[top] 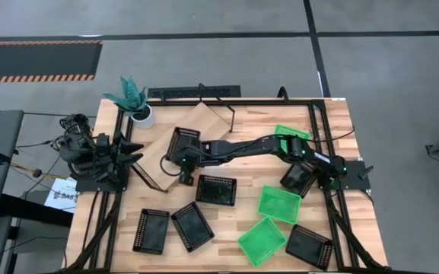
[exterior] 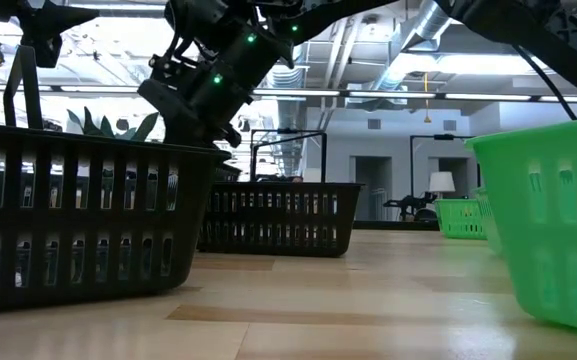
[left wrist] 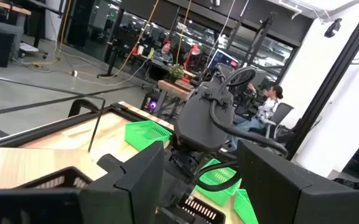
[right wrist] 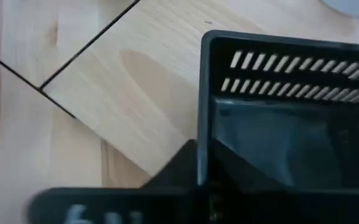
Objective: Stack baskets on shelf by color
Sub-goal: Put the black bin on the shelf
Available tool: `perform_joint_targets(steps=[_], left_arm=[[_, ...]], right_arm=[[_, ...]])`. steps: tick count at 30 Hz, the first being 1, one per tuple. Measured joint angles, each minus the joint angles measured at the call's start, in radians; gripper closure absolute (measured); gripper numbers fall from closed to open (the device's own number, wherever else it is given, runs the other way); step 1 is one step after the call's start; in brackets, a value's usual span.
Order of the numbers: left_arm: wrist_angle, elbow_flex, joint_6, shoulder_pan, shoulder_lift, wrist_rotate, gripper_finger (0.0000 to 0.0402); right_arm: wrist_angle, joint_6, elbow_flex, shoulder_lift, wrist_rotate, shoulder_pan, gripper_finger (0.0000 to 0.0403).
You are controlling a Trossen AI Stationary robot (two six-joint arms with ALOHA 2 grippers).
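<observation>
Over the shelf: we see the right tool (top: 182,161) reached far across the worktop (top: 227,236) to a black basket (top: 186,142) that sits on the light-wood shelf (top: 158,156), near the potted plant (top: 133,100).
Right tool: its fingers pinch the near wall of that black basket; the right wrist view shows the basket's slotted rim (right wrist: 291,68) right at the fingers, with the shelf board (right wrist: 135,81) under it.
Left tool: it waits at the worktop's left edge (top: 125,151), fingers spread and holding nothing.
Step in hand: we judge this to be the placing of a black basket on the shelf, the start of the black stack.
Other baskets: four more black ones lie on the worktop: one just before the shelf (top: 216,190), two side by side at the front left (top: 151,230) (top: 192,226) and one at the front right corner (top: 309,246). A further black one (top: 298,178) lies under the right arm.
Green baskets: two lie together at the front right (top: 278,204) (top: 262,241) and a third at the back right (top: 291,133).
Next move: we would let go once the basket sits flat, lift clear without dragging it, then fetch the nearest black basket and nest it squarely on top.
Care needed: we would leave room on the shelf for a separate green stack.
</observation>
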Motion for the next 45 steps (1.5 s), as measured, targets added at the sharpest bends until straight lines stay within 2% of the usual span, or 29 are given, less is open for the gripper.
perform_joint_targets(steps=[2,7,11,18,28,35,38,45], left_arm=[[0.001,0.0,0.0,0.0,0.0,0.0,0.0207],[0.001,0.0,0.0,0.0,0.0,0.0,0.0207],[0.002,0.0,0.0,0.0,0.0,0.0,0.0207],[0.002,0.0,0.0,0.0,0.0,0.0,0.0207],[0.002,0.0,0.0,0.0,0.0,0.0,0.0207],[0.0,0.0,0.0,0.0,0.0,0.0,0.0207],[-0.011,0.0,0.0,0.0,0.0,0.0,0.0207],[-0.015,0.0,0.0,0.0,0.0,0.0,0.0207]], right_arm=[[-0.001,-0.052,0.0,-0.001,0.0,0.003,0.0389],[0.0,-0.251,0.0,-0.007,-0.005,0.033,0.0385],[-0.001,-0.413,0.0,-0.007,-0.085,0.057,0.0396],[0.001,-0.59,0.0,-0.007,-0.108,0.071,0.0368],[0.004,-0.798,0.0,-0.007,-0.108,0.063,0.0364],[0.008,-0.841,0.0,-0.007,-0.134,0.059,0.0331],[0.02,-0.842,0.0,-0.008,-0.164,0.054,0.031],[0.082,-0.834,0.0,-0.008,-0.156,0.051,0.0255]])
